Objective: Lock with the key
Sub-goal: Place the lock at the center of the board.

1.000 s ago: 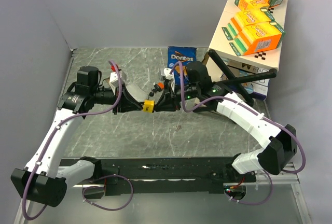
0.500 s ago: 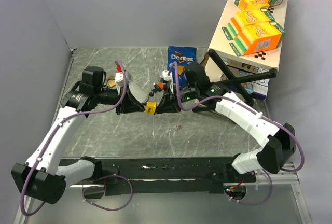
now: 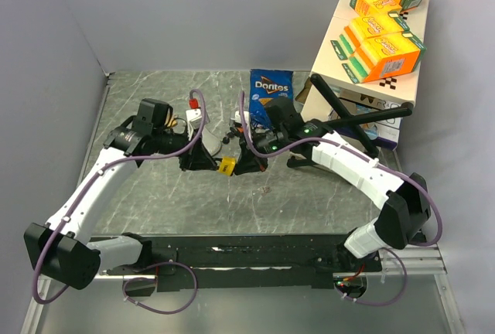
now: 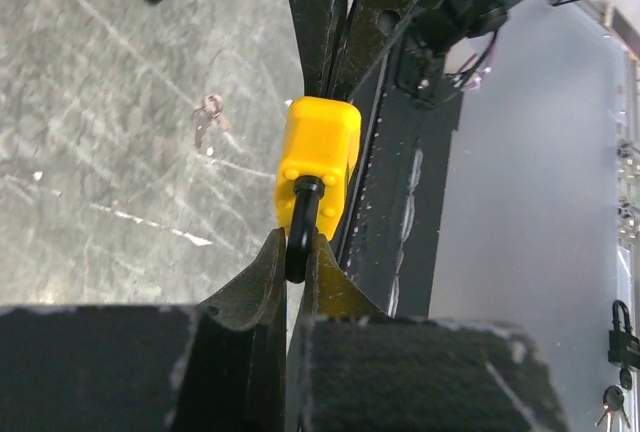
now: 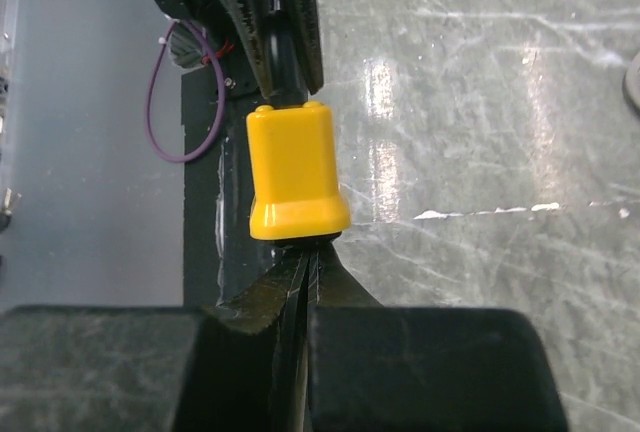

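Now both arms have turned; left claw point(image 4: 297, 250) pinches the lock point(image 4: 318, 152) by its loop point(image 4: 304, 202), right claw point(image 5: 308, 252) squeezes shut underneath, likely twisting the hidden key

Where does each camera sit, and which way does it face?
Top: above and behind the bases, looking down at the table; left arm and right arm show.
Left wrist: looks along the left gripper, shut on the shackle of the padlock.
Right wrist: looks along the right gripper, shut at the padlock's base.
All share the padlock.
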`<state>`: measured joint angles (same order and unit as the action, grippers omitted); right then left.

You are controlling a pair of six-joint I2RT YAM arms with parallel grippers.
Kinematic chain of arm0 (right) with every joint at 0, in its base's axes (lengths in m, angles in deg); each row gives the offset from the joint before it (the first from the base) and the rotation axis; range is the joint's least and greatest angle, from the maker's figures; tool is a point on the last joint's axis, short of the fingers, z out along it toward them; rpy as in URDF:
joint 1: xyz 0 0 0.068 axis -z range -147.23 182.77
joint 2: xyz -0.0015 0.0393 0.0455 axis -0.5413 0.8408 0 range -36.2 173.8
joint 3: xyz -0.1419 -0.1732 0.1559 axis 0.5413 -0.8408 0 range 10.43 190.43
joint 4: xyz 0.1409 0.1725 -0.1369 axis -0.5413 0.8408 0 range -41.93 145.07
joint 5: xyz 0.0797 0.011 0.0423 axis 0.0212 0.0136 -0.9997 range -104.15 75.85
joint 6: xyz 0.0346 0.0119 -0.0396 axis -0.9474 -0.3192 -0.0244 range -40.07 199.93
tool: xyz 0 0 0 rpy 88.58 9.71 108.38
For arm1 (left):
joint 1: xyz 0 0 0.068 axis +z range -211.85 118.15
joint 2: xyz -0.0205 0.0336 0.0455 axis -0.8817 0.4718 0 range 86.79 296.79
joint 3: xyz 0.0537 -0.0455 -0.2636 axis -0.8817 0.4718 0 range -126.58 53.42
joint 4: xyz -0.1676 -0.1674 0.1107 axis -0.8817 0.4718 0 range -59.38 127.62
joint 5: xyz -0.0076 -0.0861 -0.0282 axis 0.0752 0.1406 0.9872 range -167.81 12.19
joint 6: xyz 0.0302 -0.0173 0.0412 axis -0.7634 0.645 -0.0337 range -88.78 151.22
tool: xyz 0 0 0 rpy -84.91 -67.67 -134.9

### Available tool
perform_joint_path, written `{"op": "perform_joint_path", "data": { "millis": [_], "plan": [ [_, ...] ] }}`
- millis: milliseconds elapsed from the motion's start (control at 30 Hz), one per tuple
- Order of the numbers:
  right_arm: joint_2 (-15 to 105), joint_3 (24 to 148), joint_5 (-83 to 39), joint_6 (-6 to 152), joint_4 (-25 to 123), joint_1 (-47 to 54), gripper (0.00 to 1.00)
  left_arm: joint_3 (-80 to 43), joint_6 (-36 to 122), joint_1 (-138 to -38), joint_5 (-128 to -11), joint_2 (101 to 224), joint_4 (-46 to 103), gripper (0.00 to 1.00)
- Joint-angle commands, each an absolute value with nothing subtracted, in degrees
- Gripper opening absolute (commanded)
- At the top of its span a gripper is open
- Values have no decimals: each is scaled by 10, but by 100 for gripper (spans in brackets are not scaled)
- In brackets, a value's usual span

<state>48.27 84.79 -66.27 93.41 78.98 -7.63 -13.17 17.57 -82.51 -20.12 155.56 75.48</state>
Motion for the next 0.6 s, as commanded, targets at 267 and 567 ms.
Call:
{"op": "perform_joint_path", "data": {
  "millis": [267,567],
  "plan": [
    [453,871,-713,937,680,-70,44,-141,179,-792,-144,1576,736,1],
    [400,834,-551,1011,729,-70,77,-124,291,-771,-125,1601,675,1]
  ]
}}
